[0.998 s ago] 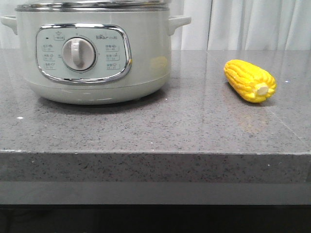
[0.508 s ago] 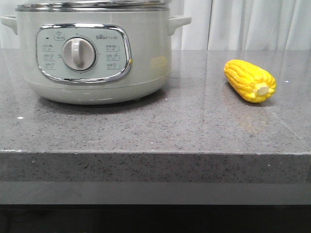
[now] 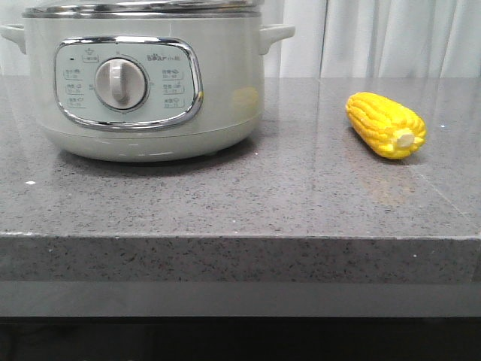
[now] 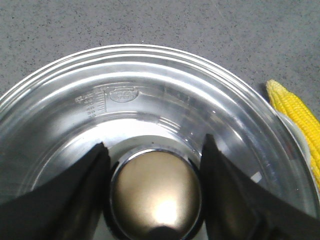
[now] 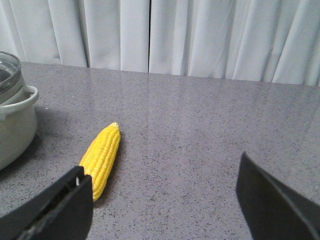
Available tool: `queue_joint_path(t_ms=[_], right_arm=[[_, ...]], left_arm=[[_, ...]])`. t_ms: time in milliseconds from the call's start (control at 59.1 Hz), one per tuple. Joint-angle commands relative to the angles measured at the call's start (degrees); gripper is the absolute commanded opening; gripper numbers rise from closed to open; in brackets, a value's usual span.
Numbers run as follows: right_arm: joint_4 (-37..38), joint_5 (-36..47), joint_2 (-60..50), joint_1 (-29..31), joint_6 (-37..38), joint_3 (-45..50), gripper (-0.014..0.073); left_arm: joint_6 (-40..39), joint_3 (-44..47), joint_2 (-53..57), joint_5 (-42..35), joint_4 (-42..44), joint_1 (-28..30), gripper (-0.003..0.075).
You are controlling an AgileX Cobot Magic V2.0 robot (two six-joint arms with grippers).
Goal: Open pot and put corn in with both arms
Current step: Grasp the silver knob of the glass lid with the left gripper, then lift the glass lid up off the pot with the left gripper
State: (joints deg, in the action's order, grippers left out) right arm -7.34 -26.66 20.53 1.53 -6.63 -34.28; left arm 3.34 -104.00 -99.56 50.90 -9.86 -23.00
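Pot point(image 3: 150, 83) sits on the robot's left side of the grey desk point(image 3: 285, 203), lid on, and the left wrist view looks straight down onto that glass lid point(image 4: 150, 95). The shiny metal knob point(image 4: 156, 192) is right between the left gripper point(image 4: 152, 160) fingers point(image 4: 80, 190), one dark finger on each side of it. They look closed on the knob, gripping it from either side. So the lid lift belongs to the left arm, by my reading.

Over on the right, the corn point(image 3: 386, 125) lies flat on the desk, well apart from the pot. In the right wrist view the corn point(image 5: 101, 159) runs lengthwise away from the camera, off toward one finger point(image 5: 55, 210) rather than centred. The right gripper point(image 5: 165, 205) is wide apart, holding nothing. It's the nearer arm to the cob, and I'd say it needs to shift sideways before closing across that long axis.
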Motion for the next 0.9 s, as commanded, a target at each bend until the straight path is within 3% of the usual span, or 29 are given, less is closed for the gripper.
queue_joint_path(t_ms=[0, 558, 880], right_arm=[[0.4, 5.0, 1.0, 0.4, -0.3, -1.8, 0.0602], [0.4, 4.8, 1.0, 0.4, -0.3, -1.8, 0.0602], [0.4, 4.0, 1.0, 0.4, -0.3, -1.8, 0.0602]], left_arm=[[-0.6, -1.9, 3.5, -4.0, 0.6, -0.2, 0.0292], [-0.2, -1.3, 14.9, -5.2, 0.6, -0.2, 0.0291], [1.0, 13.3, 29.1, -7.8, 0.7, -0.2, 0.0291]])
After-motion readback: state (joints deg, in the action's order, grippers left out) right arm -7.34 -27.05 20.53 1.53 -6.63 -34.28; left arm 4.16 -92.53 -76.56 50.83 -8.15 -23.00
